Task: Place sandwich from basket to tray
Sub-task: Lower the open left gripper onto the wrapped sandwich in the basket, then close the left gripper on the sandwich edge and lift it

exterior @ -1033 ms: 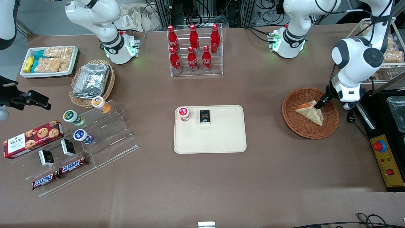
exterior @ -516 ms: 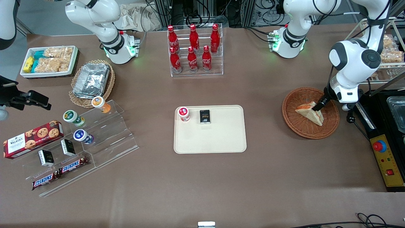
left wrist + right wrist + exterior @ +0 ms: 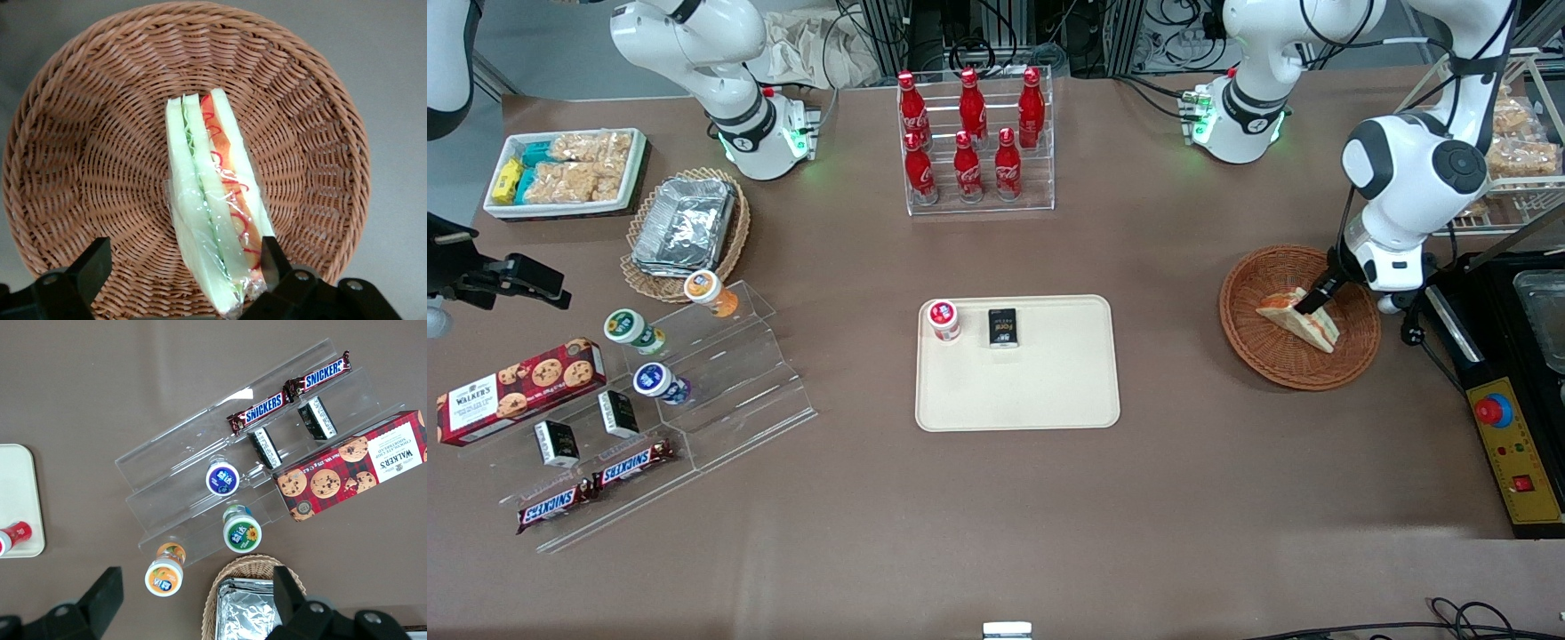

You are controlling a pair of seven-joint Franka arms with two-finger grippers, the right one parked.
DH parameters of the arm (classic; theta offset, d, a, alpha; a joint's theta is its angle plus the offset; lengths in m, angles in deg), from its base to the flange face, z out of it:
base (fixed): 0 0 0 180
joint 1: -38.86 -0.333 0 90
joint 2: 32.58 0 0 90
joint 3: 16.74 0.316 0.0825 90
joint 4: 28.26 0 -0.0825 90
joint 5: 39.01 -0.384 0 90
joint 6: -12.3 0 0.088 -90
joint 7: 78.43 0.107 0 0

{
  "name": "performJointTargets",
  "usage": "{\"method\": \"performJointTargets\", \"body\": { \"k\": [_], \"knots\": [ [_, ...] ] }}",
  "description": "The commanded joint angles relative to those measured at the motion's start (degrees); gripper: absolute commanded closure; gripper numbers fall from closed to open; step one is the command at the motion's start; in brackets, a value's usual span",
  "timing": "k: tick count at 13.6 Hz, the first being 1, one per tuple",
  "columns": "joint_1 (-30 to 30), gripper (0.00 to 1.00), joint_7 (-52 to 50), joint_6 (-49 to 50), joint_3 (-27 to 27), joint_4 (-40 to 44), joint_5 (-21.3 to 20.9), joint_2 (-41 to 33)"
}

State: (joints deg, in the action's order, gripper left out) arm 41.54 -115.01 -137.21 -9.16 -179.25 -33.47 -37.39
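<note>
The left arm's gripper hung spread-fingered over the plastic-wrapped white-bread wedge sandwich, which lay in the round reddish-brown wicker basket. A sound grasp would straddle the bread faces squarely before carrying it toward the cream rectangular tray.

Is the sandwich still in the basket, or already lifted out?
In: the sandwich rests on the basket weave; gripper open astride it.
</note>
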Motion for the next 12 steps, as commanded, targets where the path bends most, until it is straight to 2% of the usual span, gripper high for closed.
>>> {"method": "performJointTargets", "body": {
  "k": [1, 12],
  "knots": [
    [0.3, 0.00, -1.3, -0.2, -0.3, 0.1, 0.6, -1.1],
    [0.3, 0.00, -3.6, 1.2, -2.3, 0.6, 0.3, -1.0]
  ]
}}
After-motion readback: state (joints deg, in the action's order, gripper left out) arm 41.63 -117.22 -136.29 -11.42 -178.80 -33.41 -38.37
